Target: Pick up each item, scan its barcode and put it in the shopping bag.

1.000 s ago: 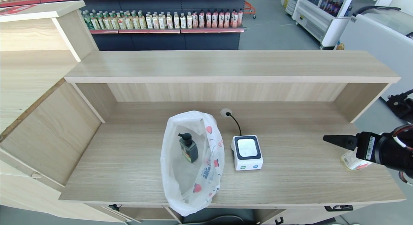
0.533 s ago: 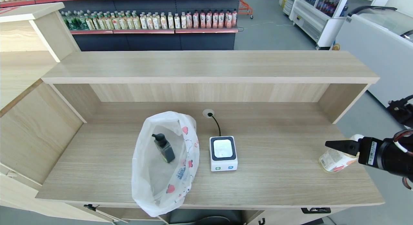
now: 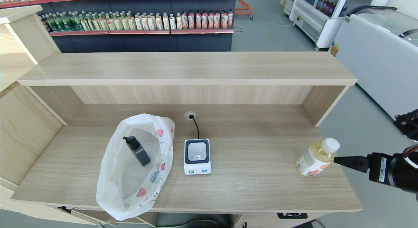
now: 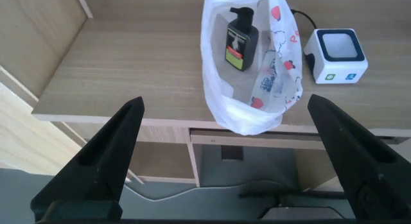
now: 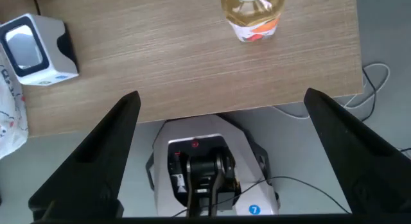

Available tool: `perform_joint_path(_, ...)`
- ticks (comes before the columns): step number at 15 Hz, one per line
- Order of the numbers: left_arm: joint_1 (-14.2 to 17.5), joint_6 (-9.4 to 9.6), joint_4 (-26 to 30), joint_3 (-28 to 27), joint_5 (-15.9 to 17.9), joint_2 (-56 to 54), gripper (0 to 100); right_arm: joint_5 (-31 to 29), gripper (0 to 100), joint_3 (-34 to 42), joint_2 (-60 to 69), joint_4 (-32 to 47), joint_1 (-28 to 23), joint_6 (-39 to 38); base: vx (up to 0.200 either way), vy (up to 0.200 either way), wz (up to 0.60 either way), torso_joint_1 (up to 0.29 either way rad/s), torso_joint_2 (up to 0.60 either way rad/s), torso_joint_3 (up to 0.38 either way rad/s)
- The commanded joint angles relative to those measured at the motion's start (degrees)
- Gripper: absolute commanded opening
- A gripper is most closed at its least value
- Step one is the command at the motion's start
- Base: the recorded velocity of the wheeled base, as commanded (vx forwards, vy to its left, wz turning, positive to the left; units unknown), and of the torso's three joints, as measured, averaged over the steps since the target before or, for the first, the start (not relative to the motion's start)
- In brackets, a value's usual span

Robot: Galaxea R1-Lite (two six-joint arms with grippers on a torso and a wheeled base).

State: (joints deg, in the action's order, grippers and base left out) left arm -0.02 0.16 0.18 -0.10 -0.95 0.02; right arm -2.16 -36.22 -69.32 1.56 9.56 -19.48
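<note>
Here the left claw (image 4: 225, 101) is spread, the right claw (image 5: 221, 94) too — near the bottle (image 3: 315, 157).

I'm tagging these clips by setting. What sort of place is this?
Most likely a shop's checkout: a barcode scanner sits on the wooden counter beside a shopping bag, with shelves of bottled drinks and a chest freezer behind.

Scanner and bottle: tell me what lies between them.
Only bare counter lies between the scanner and the bottle, seen in the head view.
</note>
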Motion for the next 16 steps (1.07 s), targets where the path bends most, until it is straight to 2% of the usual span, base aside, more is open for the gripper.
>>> perform_joint_path(1,0.0,0.02,0.0,0.0,0.0,0.0,100,0.0,100,0.2,0.9,1.0,0.0,0.1,0.0,-0.2,0.0,-0.002,0.01,-0.002)
perform_joint_path(4,0.0,-0.16,0.0,0.0,0.0,0.0,100,-0.1,100,0.2,1.4,1.8,0.1,0.1,0.0,-0.2,0.0,0.001,0.01,0.005)
perform_joint_path(6,0.0,-0.07,0.0,0.0,0.0,0.0,100,-0.2,100,0.9,1.2,2.7,0.1,0.9,0.0,0.0,0.0,0.0,0.0,0.0)
perform_joint_path(9,0.0,-0.07,0.0,0.0,0.0,0.0,100,-5.4,100,1.5,-0.4,6.5,0.0,5.2,0.0,0.0,0.0,0.0,0.0,0.0)
perform_joint_path(13,0.0,-0.07,0.0,0.0,0.0,0.0,100,-9.4,100,2.2,-5.7,5.8,-0.1,10.3,0.0,0.0,0.0,0.0,0.0,0.0)
perform_joint_path(14,0.0,-0.07,0.0,0.0,0.0,0.0,100,-11.9,100,2.0,-8.3,3.9,-0.1,10.3,0.0,0.0,0.0,0.0,0.0,0.0)
perform_joint_path(16,0.0,-0.07,0.0,0.0,0.0,0.0,100,-12.4,100,3.1,-12.6,-4.8,0.8,10.6,0.0,0.0,0.0,0.0,0.0,0.0)
